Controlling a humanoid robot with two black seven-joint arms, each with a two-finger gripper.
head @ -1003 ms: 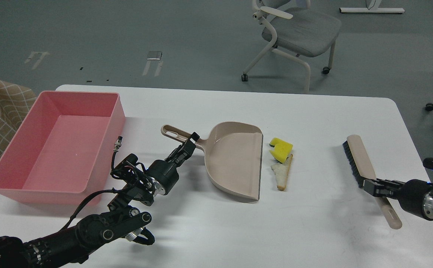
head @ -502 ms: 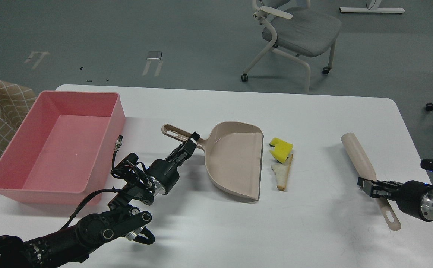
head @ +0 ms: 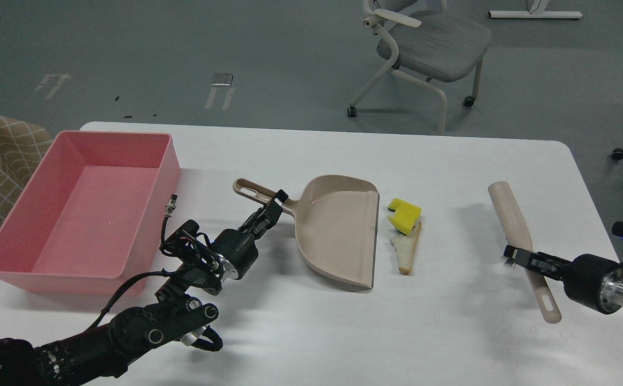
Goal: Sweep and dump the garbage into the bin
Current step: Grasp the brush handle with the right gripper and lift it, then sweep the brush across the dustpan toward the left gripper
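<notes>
sweeping well needs right tool (head: 520, 258), clenched on brush (head: 516, 231), driving garbage (head: 405, 231) into dustpan (head: 338, 230) gripped by left tool (head: 269, 210).

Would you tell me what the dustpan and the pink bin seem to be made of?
The dustpan looks like beige moulded plastic, smooth with a faint sheen. The bin also seems plastic: uniform pink, rounded corners, a moulded rim and a soft gloss.

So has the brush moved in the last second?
Yes. The brush, held by the right gripper, has rolled bristles-down and shifted slightly left toward the bread slice, which stayed put.
</notes>
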